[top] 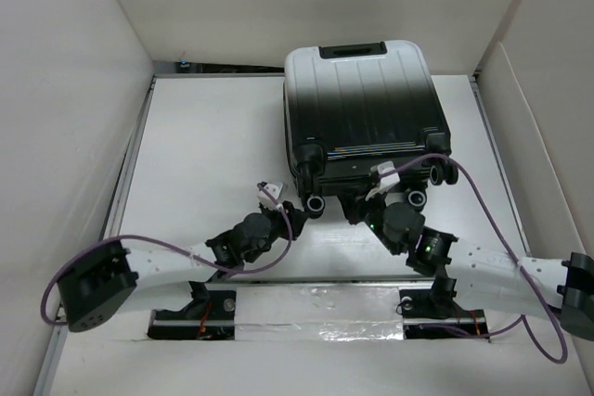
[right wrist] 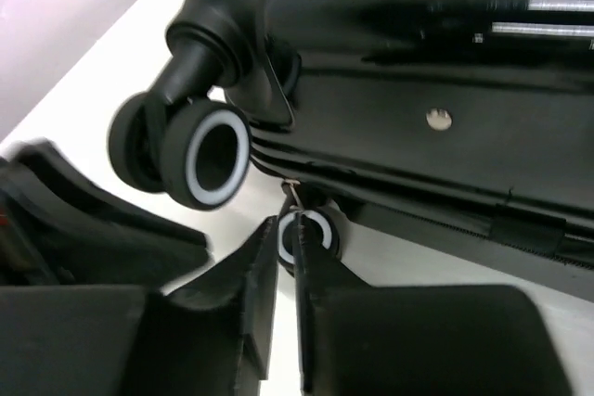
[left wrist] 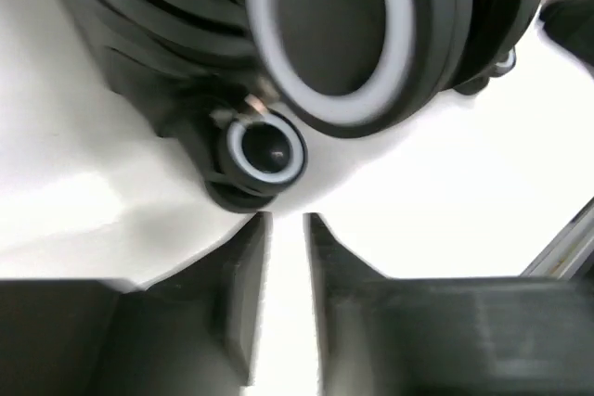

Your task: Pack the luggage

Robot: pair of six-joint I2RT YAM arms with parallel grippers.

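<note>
The luggage (top: 362,99) lies flat and closed on the white table, its ribbed shell white at the far end and black at the near, wheeled end. My left gripper (top: 297,216) is by the near left wheel (top: 316,203). In the left wrist view its jaws (left wrist: 288,222) stand a narrow gap apart with nothing between them, just short of a wheel (left wrist: 267,150). My right gripper (top: 364,212) is in front of the luggage's near edge. In the right wrist view (right wrist: 288,231) its tips stand slightly apart, just short of a thin metal zipper pull (right wrist: 290,197) beside a wheel (right wrist: 209,155) and the black shell (right wrist: 436,164).
White walls (top: 65,90) close in the table on the left, back and right. Purple cables (top: 483,201) loop from both arms. A metal rail (top: 316,322) runs along the near edge between the arm bases.
</note>
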